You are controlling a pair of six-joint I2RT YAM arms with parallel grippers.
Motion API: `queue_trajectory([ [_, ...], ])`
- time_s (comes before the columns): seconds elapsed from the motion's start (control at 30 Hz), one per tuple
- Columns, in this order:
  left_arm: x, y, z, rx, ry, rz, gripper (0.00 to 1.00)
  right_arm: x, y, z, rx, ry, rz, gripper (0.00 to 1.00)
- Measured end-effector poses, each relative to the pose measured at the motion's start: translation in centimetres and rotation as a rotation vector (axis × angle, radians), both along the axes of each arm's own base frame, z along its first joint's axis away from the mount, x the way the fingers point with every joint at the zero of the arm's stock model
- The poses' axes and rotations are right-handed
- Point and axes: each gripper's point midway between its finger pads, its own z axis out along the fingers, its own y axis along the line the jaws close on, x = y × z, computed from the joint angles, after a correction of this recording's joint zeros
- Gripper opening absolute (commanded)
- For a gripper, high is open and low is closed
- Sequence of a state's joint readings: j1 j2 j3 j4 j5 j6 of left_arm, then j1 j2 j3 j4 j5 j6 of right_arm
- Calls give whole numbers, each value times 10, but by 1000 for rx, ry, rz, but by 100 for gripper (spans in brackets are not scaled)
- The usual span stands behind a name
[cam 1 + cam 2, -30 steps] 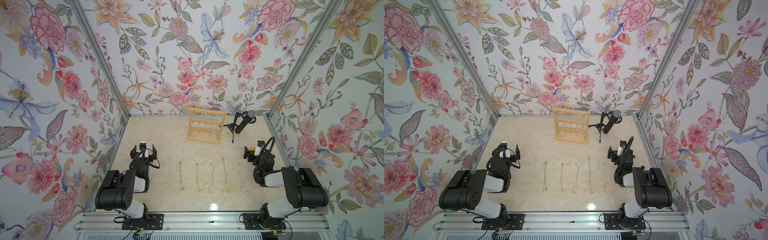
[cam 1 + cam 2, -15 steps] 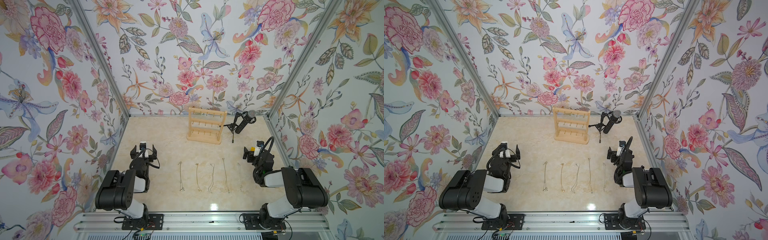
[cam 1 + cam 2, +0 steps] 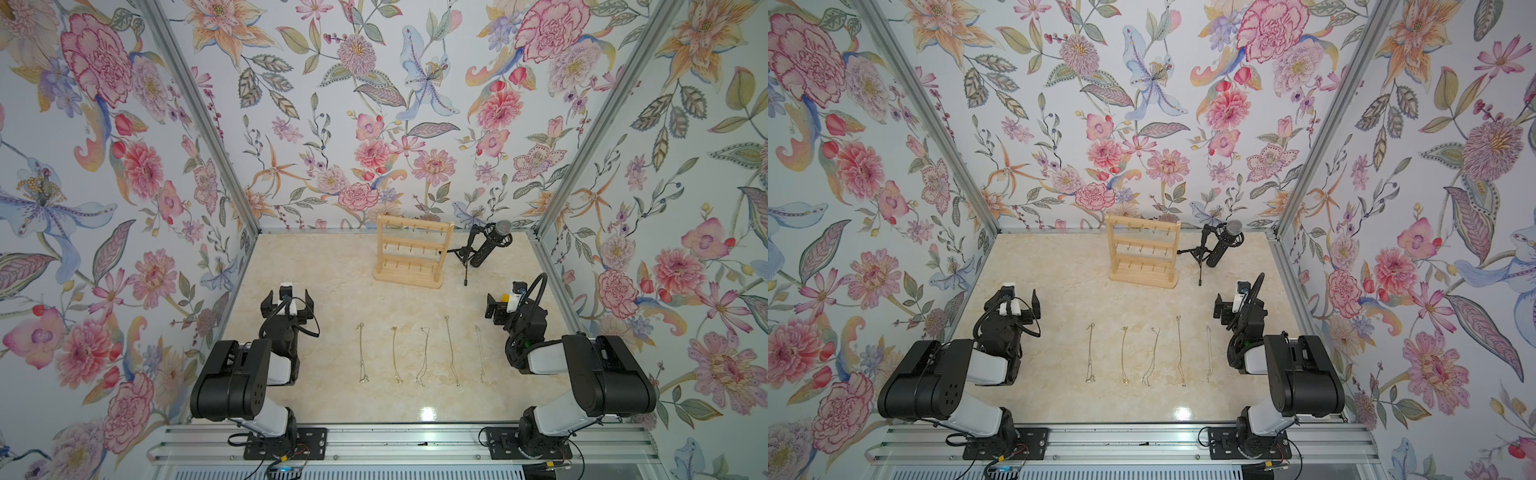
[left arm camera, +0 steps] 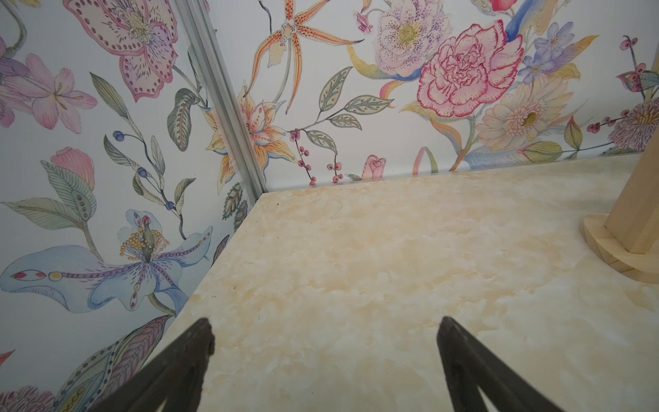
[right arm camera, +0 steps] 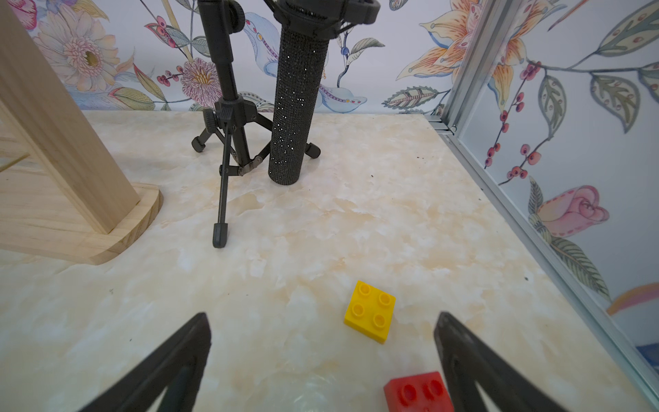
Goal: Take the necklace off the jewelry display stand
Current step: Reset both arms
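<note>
Our left hand (image 4: 324,333) and right hand (image 5: 322,328) both gape empty. We reckon the necklaces (image 3: 425,355) are light, limp and slippery, so we'd pinch mid-chain. The jewelry display stand (image 3: 407,281) looks bare tbh.

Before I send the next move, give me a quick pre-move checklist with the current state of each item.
1. left gripper open, nothing between its jaws: ok.
2. right gripper open, empty: ok.
3. jewelry display stand upright on its base: ok.
4. A necklace hanging on the stand to take: not ok; none visible on the pegs, and five necklaces lie in a row on the table.
5. Right arm's way forward free: not ok; a yellow brick and a red brick lie ahead, and the microphone stands beside the stand.
</note>
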State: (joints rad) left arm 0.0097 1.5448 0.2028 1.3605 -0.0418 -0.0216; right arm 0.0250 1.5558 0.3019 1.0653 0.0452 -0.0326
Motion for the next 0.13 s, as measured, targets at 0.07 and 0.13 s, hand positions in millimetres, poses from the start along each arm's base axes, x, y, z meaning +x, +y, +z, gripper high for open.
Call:
queue_trajectory([
  [0.07,0,0,0,0,0,0,99,0,0,0,0,0,0,100],
  [0.13,0,0,0,0,0,0,99,0,0,0,0,0,0,100],
])
